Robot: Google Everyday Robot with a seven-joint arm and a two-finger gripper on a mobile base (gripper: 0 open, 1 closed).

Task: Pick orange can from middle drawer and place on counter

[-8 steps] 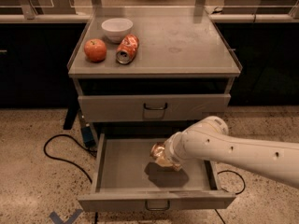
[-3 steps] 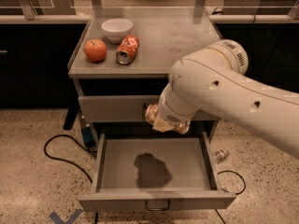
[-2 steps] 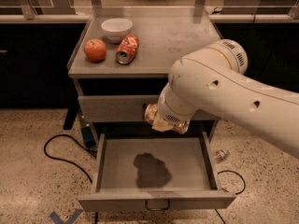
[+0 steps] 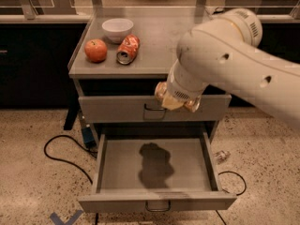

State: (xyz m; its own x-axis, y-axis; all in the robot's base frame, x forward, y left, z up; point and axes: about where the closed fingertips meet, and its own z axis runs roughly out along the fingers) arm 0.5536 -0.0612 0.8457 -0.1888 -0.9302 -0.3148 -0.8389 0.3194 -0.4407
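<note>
The orange can, shiny gold-bronze, hangs at the end of my white arm, in front of the closed top drawer and just below the counter's front edge. My gripper is shut on it and mostly hidden under the arm's wrist. The middle drawer is pulled out below, holding nothing but the arm's shadow. The counter is the grey top of the cabinet, behind and above the can.
On the counter's left part stand a red apple, a white bowl and a red-orange and white can lying on its side. Black cables and a small piece of litter lie on the speckled floor.
The gripper has lifted the orange can out of the middle drawer to the top drawer's height, then a little further up and right. The drawer now holds nothing.
</note>
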